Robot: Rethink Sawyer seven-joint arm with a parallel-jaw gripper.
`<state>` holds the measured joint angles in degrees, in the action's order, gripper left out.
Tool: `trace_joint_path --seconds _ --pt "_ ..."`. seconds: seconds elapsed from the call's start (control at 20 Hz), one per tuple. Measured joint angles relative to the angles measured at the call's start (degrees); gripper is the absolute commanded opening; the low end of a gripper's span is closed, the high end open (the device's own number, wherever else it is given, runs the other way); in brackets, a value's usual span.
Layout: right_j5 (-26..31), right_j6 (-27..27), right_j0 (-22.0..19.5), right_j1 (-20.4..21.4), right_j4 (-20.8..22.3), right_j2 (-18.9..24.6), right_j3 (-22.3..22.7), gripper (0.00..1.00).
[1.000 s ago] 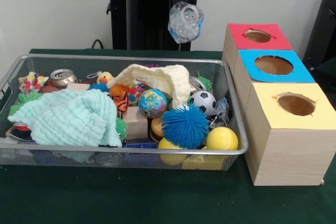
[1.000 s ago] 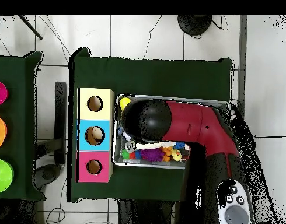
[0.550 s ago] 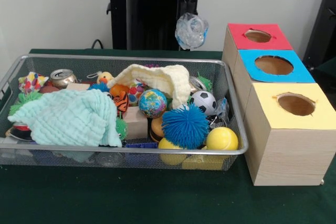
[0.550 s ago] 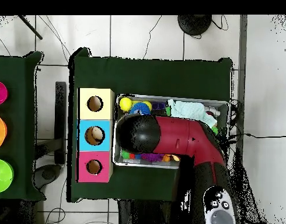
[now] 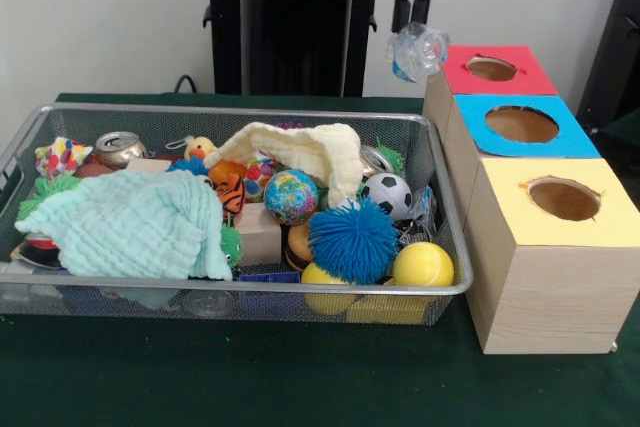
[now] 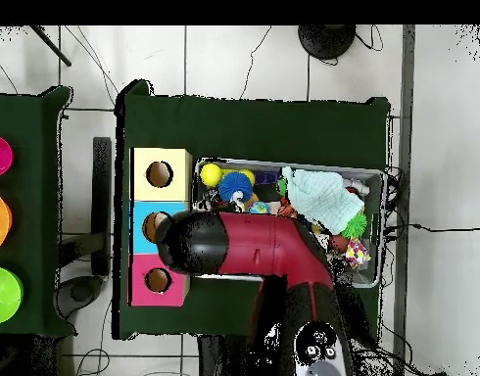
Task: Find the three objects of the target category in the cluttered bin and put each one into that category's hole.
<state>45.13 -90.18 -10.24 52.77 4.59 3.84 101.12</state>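
Gripper [image 5: 415, 19] clamped on a crumpled clear plastic bottle [image 5: 417, 51], holding it in the air just beside the red-topped box [image 5: 494, 70], above the wire bin's [image 5: 240, 289] far corner next to that box. Red box hole [image 5: 491, 68] is visible. In the overhead view the arm [image 6: 246, 249] covers the bin edge next to the boxes.

Bin [image 5: 20, 147] left of three boxes [image 5: 520, 125]; claw [image 5: 412, 29] holds bottle [image 5: 417, 50], seemingly above their far corner.

front view: low, close, facing wire bin [image 5: 20, 147] side-on. overhead: high, straight down. shared: bin [image 6: 373, 279], hole boxes [image 5: 545, 277].
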Motion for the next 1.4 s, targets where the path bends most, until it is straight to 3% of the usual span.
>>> trace_joint_path --seconds 0.9,1.4 --pt "0.0 -0.2 4.1 -3.0 -3.4 -3.4 0.0 0.00" --pt "0.0 -2.5 9.6 -4.5 -5.5 -5.7 -1.4 0.00"
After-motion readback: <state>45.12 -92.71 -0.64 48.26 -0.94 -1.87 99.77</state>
